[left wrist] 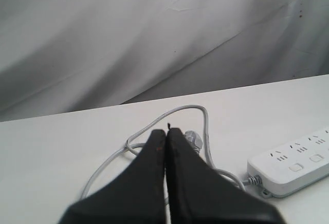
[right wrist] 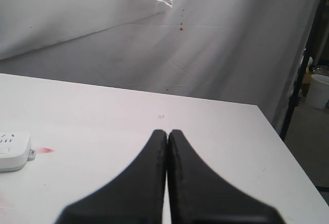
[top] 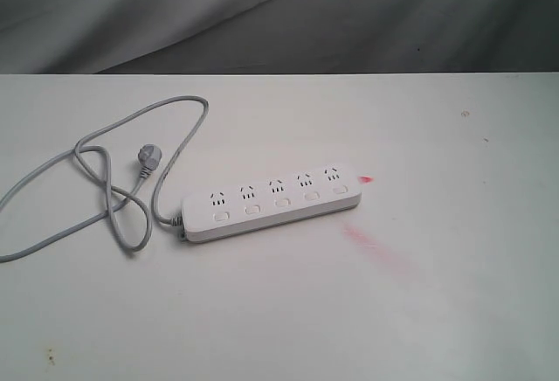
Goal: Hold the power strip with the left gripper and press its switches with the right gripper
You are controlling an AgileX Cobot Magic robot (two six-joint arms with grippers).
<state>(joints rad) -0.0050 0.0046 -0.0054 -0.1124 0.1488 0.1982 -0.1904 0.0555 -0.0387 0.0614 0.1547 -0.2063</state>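
Observation:
The white power strip (top: 272, 203) lies flat in the middle of the table, five sockets in a row with the small white switches (top: 281, 202) below them. Its grey cord (top: 105, 184) loops off to the left and ends in a plug (top: 148, 158). Neither arm shows in the exterior view. My left gripper (left wrist: 166, 130) is shut and empty, hovering over the cord loop, with the strip's cord end (left wrist: 295, 167) off to one side. My right gripper (right wrist: 167, 131) is also shut and empty above bare table, the strip's far end (right wrist: 13, 152) well away from it.
A red smear (top: 371, 245) and a small red mark (top: 366, 179) stain the white table (top: 437, 311) by the strip's right end. Grey cloth (top: 262, 14) hangs behind. In the right wrist view the table's edge (right wrist: 288, 157) drops off to the floor, with a white bucket (right wrist: 318, 90) beyond.

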